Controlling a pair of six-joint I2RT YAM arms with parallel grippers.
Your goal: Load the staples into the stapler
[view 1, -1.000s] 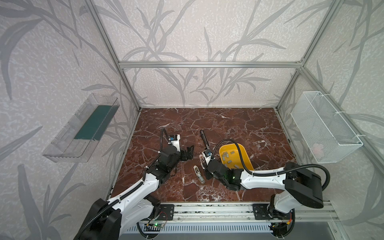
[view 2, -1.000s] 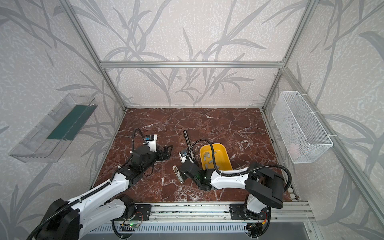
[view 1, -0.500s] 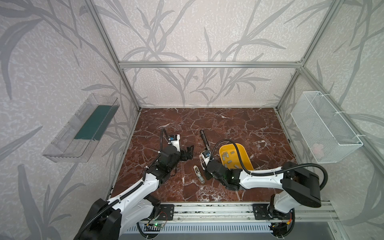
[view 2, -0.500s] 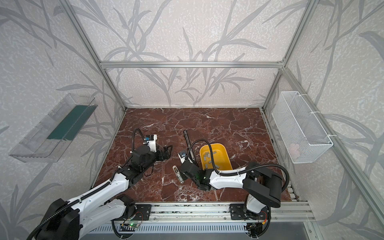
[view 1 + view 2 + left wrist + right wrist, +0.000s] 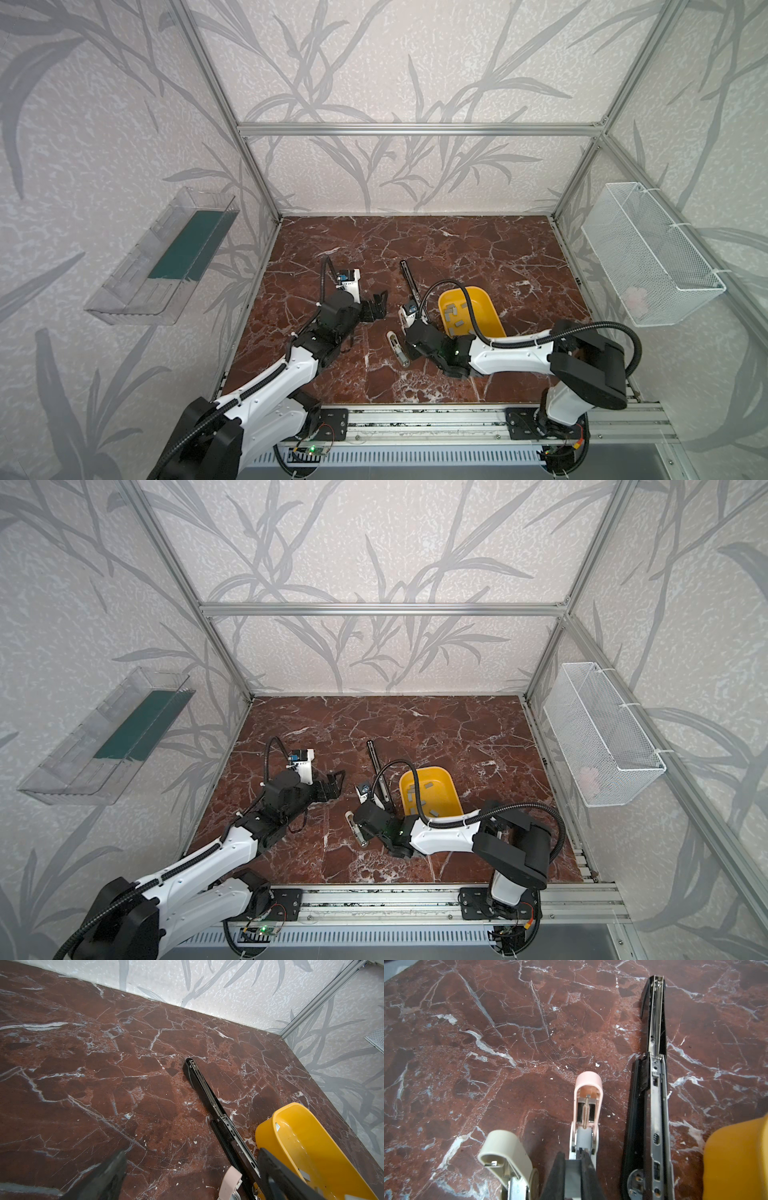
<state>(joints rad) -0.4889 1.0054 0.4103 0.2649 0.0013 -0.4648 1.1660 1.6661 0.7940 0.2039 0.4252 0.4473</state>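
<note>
Top views, staples (image 5: 451,308) (image 5: 428,784): loose grey strips inside the yellow tray (image 5: 488,307) (image 5: 444,787) on the tabletop (image 5: 457,249) (image 5: 436,729).
Top views, left gripper (image 5: 376,307) (image 5: 334,785): jaws spread wide and empty, beyond the black stapler (image 5: 409,282) (image 5: 376,764) from the tray.
Left wrist view, black stapler (image 5: 207,1095): opened flat, just beside the tray (image 5: 291,1126).
Right wrist view, right gripper (image 5: 572,1159): jaws nearly closed at the pink stapler (image 5: 588,1088), which lies beyond the black stapler (image 5: 656,1084) from the tray (image 5: 737,1157). Whether they pinch a strip cannot be told.

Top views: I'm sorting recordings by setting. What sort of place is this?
Probably a lab robot cell, not an office: an aluminium frame with wallpapered panels boxes in a marble-look table; a left arm and right arm stand on a rail at its front.
</note>
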